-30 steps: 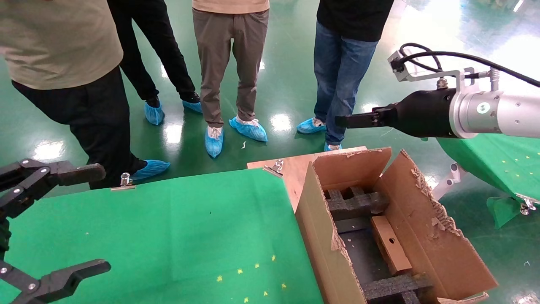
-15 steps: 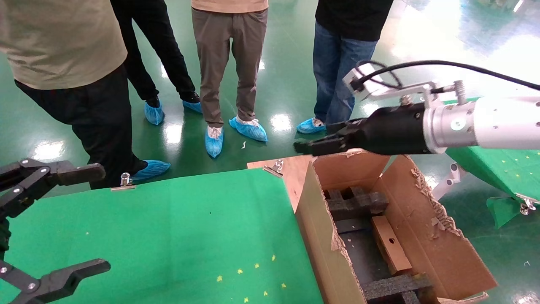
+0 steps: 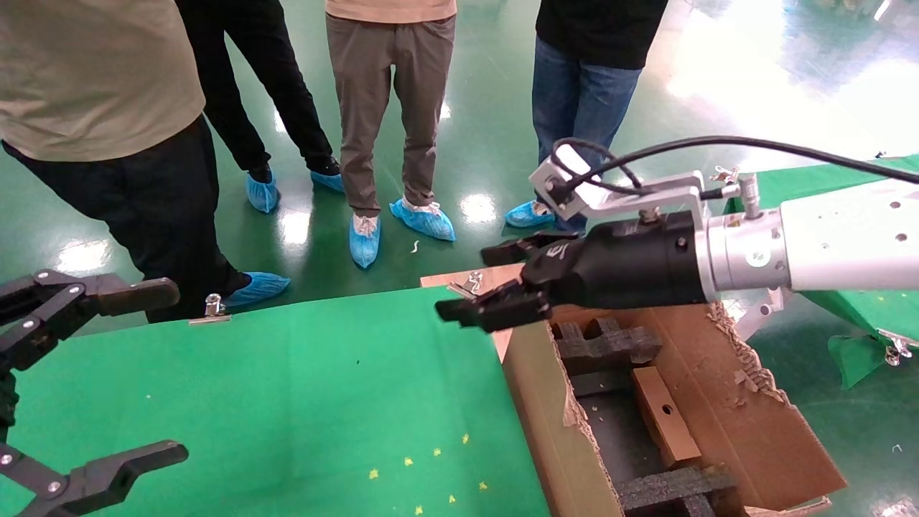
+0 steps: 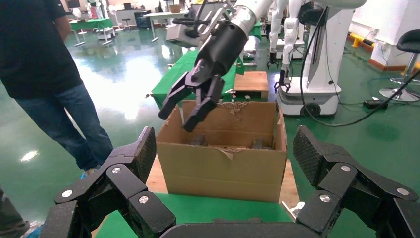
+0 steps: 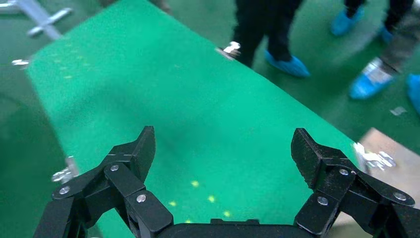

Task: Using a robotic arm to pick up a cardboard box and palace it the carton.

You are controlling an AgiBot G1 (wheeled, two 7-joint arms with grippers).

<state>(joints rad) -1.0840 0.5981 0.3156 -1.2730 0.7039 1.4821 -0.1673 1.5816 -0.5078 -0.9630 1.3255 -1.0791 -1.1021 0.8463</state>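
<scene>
The small brown cardboard box (image 3: 664, 420), round hole facing up, lies inside the carton (image 3: 538, 388) among black foam inserts (image 3: 607, 345). My right gripper (image 3: 470, 283) hangs open and empty above the carton's far left corner, well apart from the box. The right wrist view shows its fingers (image 5: 224, 146) spread over bare green cloth. My left gripper (image 3: 176, 372) stays parked at the table's near left, open and empty. From the left wrist view, between its own fingers (image 4: 225, 153), the carton (image 4: 223, 168) and the right gripper (image 4: 177, 120) are seen.
A green-covered table (image 3: 287, 395) lies left of the carton, with clips at its far edge (image 3: 212, 307). Several people in blue shoe covers (image 3: 423, 219) stand close beyond it. Another green table (image 3: 861, 316) is at the right. Another robot (image 4: 322, 49) stands behind.
My right arm has swung left and downward, from beyond the carton's far right to above its far left corner. The cardboard box and left gripper have not moved.
</scene>
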